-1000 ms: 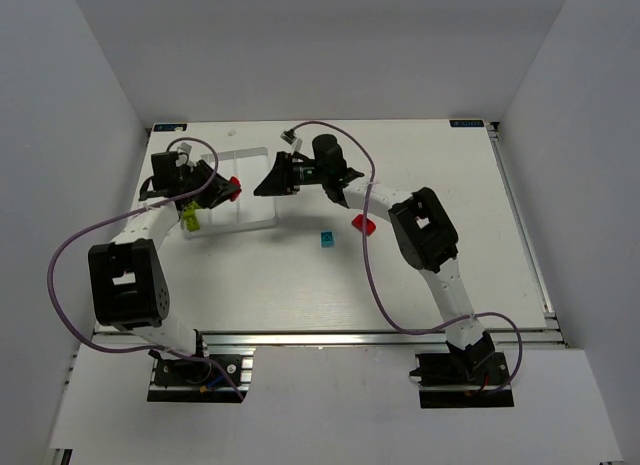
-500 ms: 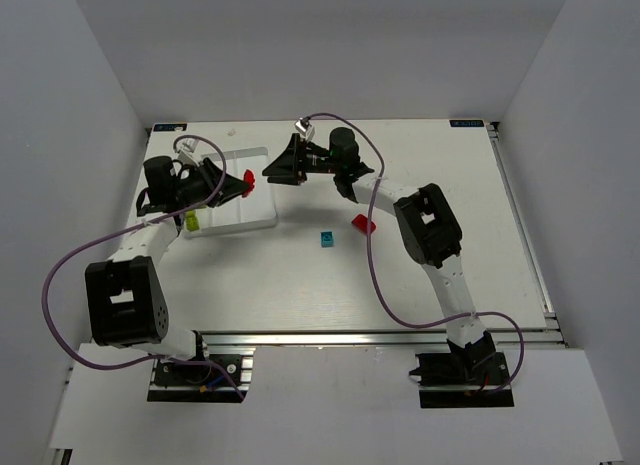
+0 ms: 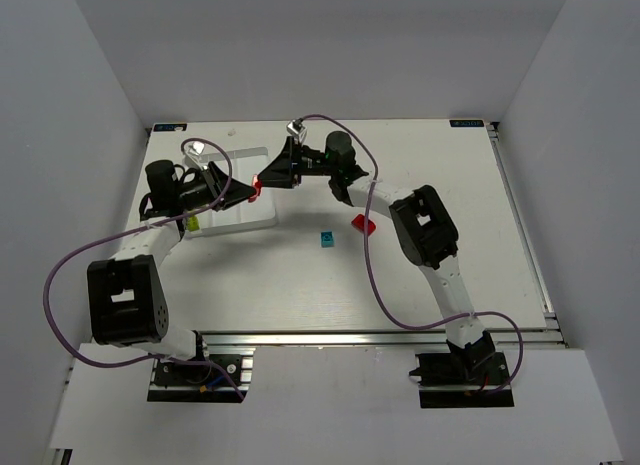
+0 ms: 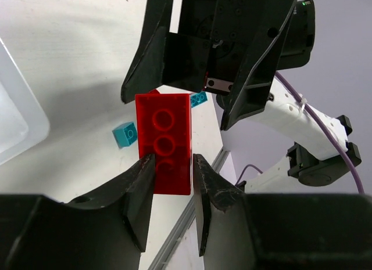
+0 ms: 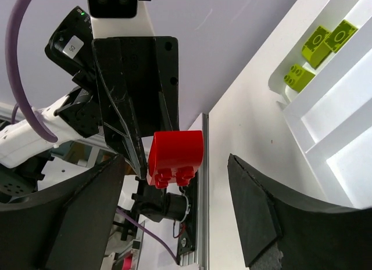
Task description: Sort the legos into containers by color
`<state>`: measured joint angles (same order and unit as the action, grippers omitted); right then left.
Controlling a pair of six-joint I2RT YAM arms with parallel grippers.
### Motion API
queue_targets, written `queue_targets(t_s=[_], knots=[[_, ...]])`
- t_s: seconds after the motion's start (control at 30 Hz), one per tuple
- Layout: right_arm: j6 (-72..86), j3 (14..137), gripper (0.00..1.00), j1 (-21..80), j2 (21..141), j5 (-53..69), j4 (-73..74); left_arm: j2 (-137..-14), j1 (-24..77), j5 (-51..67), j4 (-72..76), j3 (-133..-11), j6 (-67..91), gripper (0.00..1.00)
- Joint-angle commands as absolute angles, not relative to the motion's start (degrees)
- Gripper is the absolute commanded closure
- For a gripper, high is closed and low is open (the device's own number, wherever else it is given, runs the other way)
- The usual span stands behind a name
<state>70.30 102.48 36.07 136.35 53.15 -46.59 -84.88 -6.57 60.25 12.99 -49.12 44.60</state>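
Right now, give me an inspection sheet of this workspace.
Surface: white table, carrying the tray and loose bricks.
Job's things: white tray by the left arm, yellow-green bricks in its end compartment; loose red brick and teal brick on the table.
Clutter: nothing seen.
Tools: left tool shut on the held red brick, raised off the table; right tool open, facing that brick.
Cables: purple cables loop beside both arms.
Surroundings: plain grey walls on three sides.
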Motion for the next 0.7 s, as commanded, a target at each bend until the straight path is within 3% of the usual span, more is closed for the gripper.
queue_targets(t_s=[0.0, 0.17, 0.3, 0.47, 0.6, 0.67], knots=[[70.58, 104.77, 0.24, 36.74, 136.76, 54.23, -49.57, -84.46, -6.33, 63.54, 15.56, -49.13, 44.82, 0.58], [70.75, 105.38, 0.3, 37.61, 136.84, 54.49, -50.45, -84.81, -6.33, 63.63, 14.5, -49.31, 44.12, 0.58], [70.49, 104.94, 0.44, 38.06, 136.67, 54.49, -50.71, -84.81, -6.33, 63.19, 14.06, -49.04, 43.77, 0.56], [71.28, 104.24, 0.68, 37.79, 136.76, 53.88, -52.2, -84.81, -6.33, 63.54, 13.8, -48.96, 43.68, 0.5], [71.72, 103.71, 0.95, 37.53, 136.76, 53.96, -53.79, -84.64, -6.33, 64.42, 13.97, -48.78, 43.77, 0.43], [71.98, 103.45, 1.0, 37.09, 136.84, 54.14, -54.31, -84.29, -6.33, 64.42, 13.89, -48.69, 43.94, 0.32]])
